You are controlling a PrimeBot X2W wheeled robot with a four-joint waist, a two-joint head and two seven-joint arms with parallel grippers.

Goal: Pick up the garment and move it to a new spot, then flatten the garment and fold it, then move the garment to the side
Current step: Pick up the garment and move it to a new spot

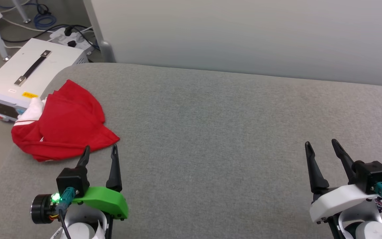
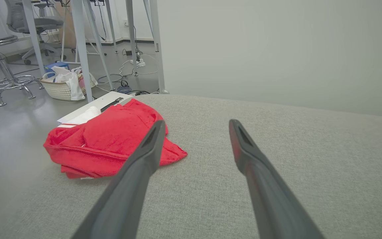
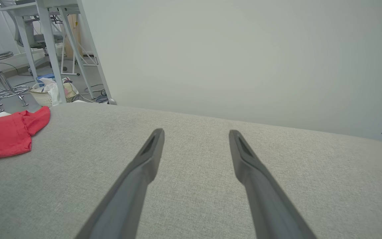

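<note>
A: Grey woven cloth over the table [image 1: 217,126], matt, fine-grained, a touch rough.
B: Nine o'clock, the garment [image 1: 68,122]: soft red fabric, matt, rumpled, with a bit of white cloth sleeve at the edge.
A: On the left gripper [image 1: 100,147], dark matt plastic fingers [image 1: 114,166], smooth green plastic shell behind, faint sheen. On the right gripper [image 1: 320,142], same dark plastic, white shell.
B: Ten o'clock, white box [image 1: 8,79]: smooth, satin, black strap handle.

Garment [image 1: 61,122] on table [image 1: 211,132] far-left (box [image 1: 28,73] behind), L hand [image 1: 100,147] just before it
</note>
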